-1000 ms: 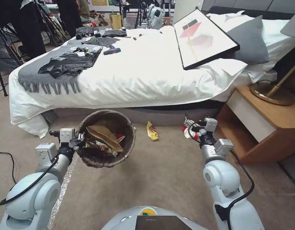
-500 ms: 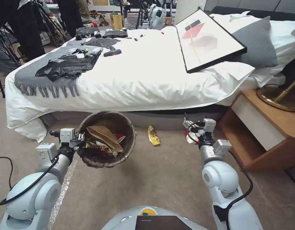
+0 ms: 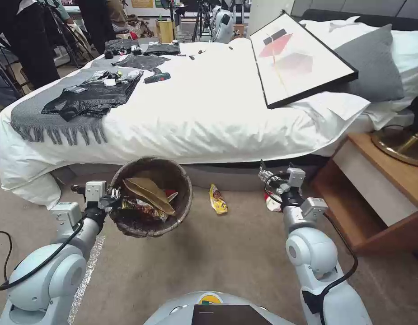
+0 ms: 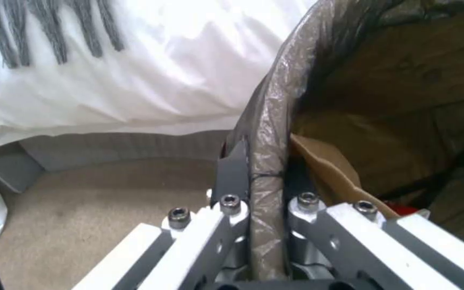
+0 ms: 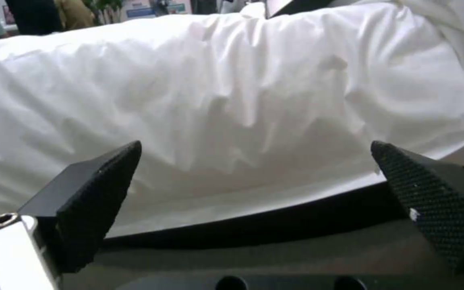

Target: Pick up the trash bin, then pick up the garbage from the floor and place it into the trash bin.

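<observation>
- Left gripper [image 3: 115, 197], lower left, jaws clamped on the bin [image 3: 151, 197] rim, held off the floor.
- Right gripper [image 3: 264, 174], centre right, jaws apart, above a wrapper [image 3: 217, 199].

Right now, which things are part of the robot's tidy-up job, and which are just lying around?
Part of the job:
- trash bin, held off the carpet by the left gripper, jaws clamped on its rim
- yellow snack wrapper on the carpet
- red-and-white litter near the open right gripper

Just lying about:
- framed picture
- grey pillow
- black bags on the bed
- nightstand
</observation>
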You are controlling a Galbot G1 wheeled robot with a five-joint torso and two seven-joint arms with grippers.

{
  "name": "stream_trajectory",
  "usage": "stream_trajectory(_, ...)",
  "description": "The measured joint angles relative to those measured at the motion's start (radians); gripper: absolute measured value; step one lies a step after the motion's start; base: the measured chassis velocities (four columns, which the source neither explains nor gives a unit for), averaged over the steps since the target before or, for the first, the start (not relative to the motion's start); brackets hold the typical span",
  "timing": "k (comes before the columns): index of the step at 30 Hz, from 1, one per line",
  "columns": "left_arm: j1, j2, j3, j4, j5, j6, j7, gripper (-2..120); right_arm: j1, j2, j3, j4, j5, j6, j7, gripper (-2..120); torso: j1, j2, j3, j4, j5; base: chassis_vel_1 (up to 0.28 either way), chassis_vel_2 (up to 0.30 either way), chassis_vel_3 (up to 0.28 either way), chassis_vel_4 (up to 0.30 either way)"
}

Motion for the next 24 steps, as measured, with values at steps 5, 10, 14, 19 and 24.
stream_trajectory(5, 0.0, 0.001, -0.001, -0.001, 0.0, 0.0, 0.0, 2, 0.0, 0.0, -0.002, 0.0, 0.0, 0.004, -0.005, 100, 0.0, 0.0, 0.0, -0.0001, 0.0, -0.065, 0.062, 0.063, -0.069)
stream_trajectory(10, 0.0, 0.0, -0.001, -0.001, 0.0, 0.0, 0.0, 2, -0.014, -0.005, -0.001, -0.01, -0.006, 0.013, -0.02, 100, 0.0, 0.0, 0.0, 0.0, 0.0, -0.025, 0.028, 0.025, -0.041)
stream_trajectory(14, 0.0, 0.003, -0.006, -0.006, -0.006, 0.0, -0.002, 2, -0.054, -0.034, 0.036, -0.077, -0.017, 0.051, -0.084, 100, 0.0, 0.0, 0.0, 0.0, 0.0, 0.0, 0.0, 0.0, 0.0)
stream_trajectory(19, 0.0, 0.004, -0.009, -0.012, -0.013, 0.0, -0.005, 2, -0.076, -0.064, 0.065, -0.145, -0.013, 0.069, -0.123, 100, 0.0, 0.0, 0.0, -0.0002, 0.0001, 0.0, 0.0, 0.0, 0.0)
stream_trajectory(24, 0.001, 0.004, -0.01, -0.016, -0.015, 0.0, -0.007, 2, -0.087, -0.081, 0.085, -0.235, 0.006, 0.084, -0.144, 100, 0.0, 0.0, 0.0, -0.0001, 0.0001, 0.0, 0.0, 0.0, 0.0)
